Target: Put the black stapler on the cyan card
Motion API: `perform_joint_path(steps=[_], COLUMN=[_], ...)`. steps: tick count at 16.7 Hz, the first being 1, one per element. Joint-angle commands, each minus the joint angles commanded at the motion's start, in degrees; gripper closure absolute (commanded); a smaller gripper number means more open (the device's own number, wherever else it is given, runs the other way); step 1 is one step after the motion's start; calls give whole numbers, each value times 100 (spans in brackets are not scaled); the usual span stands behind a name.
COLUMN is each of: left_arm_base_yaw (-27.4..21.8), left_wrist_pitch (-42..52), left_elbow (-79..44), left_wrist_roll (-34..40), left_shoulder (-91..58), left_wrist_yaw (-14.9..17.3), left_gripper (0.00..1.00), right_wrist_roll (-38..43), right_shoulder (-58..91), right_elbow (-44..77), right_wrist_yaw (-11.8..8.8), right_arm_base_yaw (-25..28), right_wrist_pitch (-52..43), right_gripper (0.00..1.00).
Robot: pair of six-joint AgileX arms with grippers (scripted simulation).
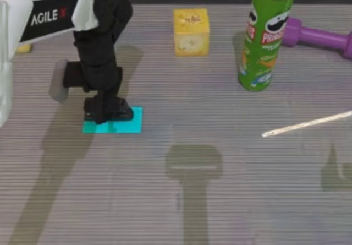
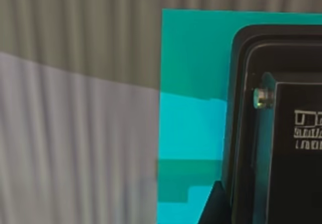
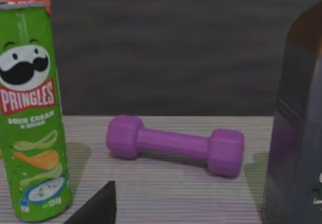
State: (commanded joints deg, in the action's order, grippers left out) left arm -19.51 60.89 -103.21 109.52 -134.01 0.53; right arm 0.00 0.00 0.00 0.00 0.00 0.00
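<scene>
A ribbed grey table (image 1: 220,162). The left gripper (image 1: 108,112) stands over the glossy black stapler (image 2: 282,133) lying on the flat cyan card (image 2: 193,83); its grip cannot be told. A green Pringles can (image 1: 263,36) reads "Sour Cream & Onion".

I'm seeing even bright light, soft arm shadows falling across the table (image 1: 231,201), wrist close-ups looking blurry.

- "AGILE", with a red mark after it, stands in white on the black panel of the left arm (image 1: 47,16).
- "PRINGLES" and "SOUR CREAM & ONION" stand on the green Pringles can (image 3: 31,113).
- White print on the black stapler (image 2: 282,133) is unreadable.
- Markings on the yellow cube (image 1: 191,31) are unreadable.
</scene>
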Motion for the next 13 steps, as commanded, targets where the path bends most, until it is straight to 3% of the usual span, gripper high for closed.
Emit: perform_joint_path(steps=[8,13], left_arm_base_yaw=[0,0], left_wrist_pitch=[0,0], left_elbow=[0,0], left_wrist_roll=[0,0], left_shoulder=[0,0], left_wrist_yaw=[0,0], left_gripper=[2,0], right_wrist_roll=[0,0], right_shoulder=[0,0], right_elbow=[0,0], right_wrist_yaw=[0,0], right_arm_base_yaw=[0,0], right_wrist_pitch=[0,0], right_gripper=[0,0])
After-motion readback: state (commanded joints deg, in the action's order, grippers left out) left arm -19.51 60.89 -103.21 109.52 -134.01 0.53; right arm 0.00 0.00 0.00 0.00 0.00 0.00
